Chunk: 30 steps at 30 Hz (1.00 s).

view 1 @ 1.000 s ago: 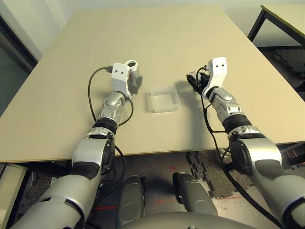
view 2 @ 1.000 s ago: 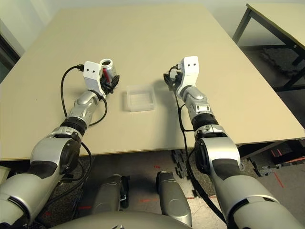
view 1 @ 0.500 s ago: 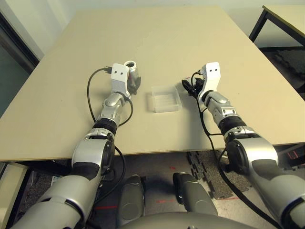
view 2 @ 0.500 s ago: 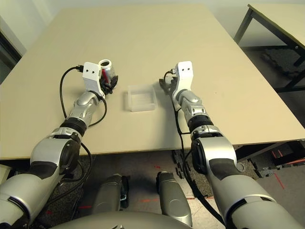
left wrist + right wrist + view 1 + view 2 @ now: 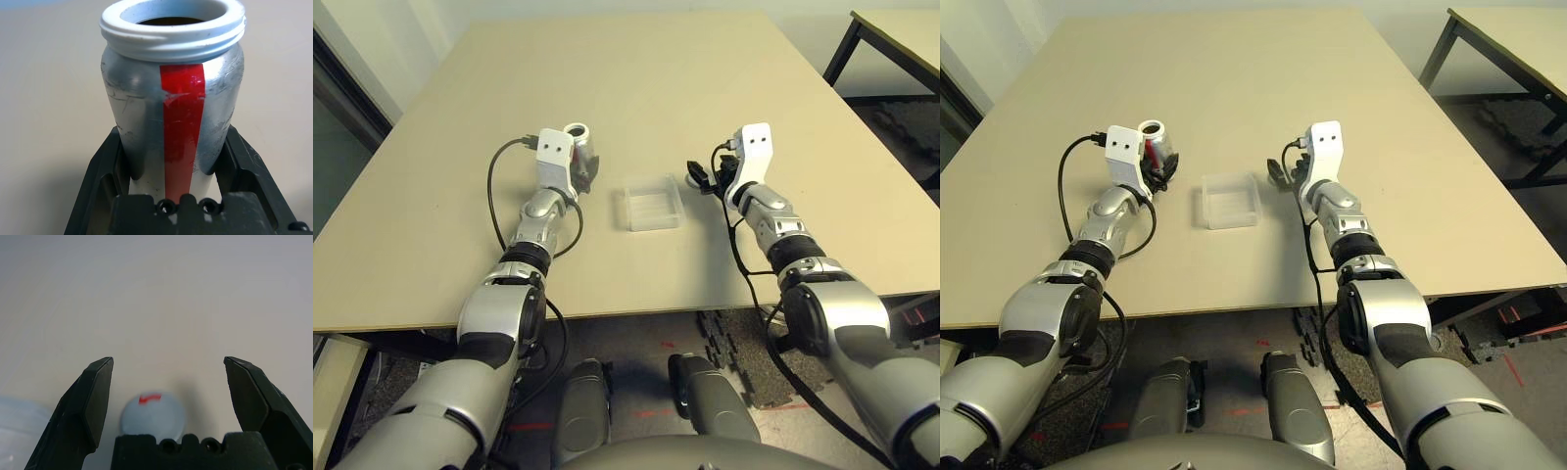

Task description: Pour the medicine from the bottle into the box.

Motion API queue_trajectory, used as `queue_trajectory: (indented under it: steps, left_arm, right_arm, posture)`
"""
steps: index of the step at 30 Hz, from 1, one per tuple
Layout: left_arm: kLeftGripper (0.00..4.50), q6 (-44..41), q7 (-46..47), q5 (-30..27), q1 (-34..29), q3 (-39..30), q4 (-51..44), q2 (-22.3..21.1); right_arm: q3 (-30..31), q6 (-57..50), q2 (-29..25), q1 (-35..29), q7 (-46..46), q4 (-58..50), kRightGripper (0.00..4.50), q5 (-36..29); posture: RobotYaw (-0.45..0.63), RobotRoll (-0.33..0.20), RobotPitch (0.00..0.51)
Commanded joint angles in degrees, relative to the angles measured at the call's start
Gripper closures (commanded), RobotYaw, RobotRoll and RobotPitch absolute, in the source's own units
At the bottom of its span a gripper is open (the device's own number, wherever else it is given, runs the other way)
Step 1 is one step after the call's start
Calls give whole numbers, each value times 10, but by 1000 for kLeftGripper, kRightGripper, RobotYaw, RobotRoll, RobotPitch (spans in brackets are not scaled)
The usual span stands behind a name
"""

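Between your left gripper's [image 5: 171, 161] black fingers stands the bottle [image 5: 173, 93], clamped low on its body, long axis upright and its open white-rimmed mouth facing up (scuffed silver metal, a red strip down the side). Right of it on the tan table [image 5: 636, 88] lies the box [image 5: 652, 203], a shallow clear tray. Your right gripper [image 5: 168, 396] hangs spread wide above a round grey cap [image 5: 152, 414].

The beige table [image 5: 636, 88] carries a clear box [image 5: 651, 204] and (just beside it) a grey cap [image 5: 152, 414].
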<state>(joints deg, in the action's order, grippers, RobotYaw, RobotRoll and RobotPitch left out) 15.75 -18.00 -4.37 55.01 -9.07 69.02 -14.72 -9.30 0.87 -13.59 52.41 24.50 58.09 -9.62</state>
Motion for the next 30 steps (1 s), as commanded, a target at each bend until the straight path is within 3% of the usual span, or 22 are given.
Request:
queue_trajectory:
  steps: [1, 9, 15, 20, 25, 30]
  left_arm:
    - [1932, -2, -12, 18, 29, 9, 12, -25]
    - [1932, 36, -56, 88, 96, 70, 28, -72]
    - [1932, 114, -105, 211, 159, 193, 27, -98]
    - [1932, 181, -115, 333, 196, 312, 22, -118]
    - [1932, 219, -104, 458, 226, 433, 19, -128]
    - [1932, 182, -32, 614, 259, 570, 18, -112]
  right_arm:
    - [11, -81, -31, -49, 39, -115, 0, -9]
    - [46, -321, -113, -187, 98, -439, 0, -40]
    - [99, -453, -164, -252, 155, -588, 0, -69]
    - [142, -491, -161, -254, 170, -616, 0, -74]
    - [174, -470, -139, -225, 164, -573, 0, -57]
    - [192, -436, -100, -187, 166, -514, 0, -44]
  posture:
    - [-150, 0, 78]
    - [-174, 0, 78]
    - [-190, 0, 79]
    - [-188, 0, 77]
    - [-176, 0, 72]
    - [-134, 0, 61]
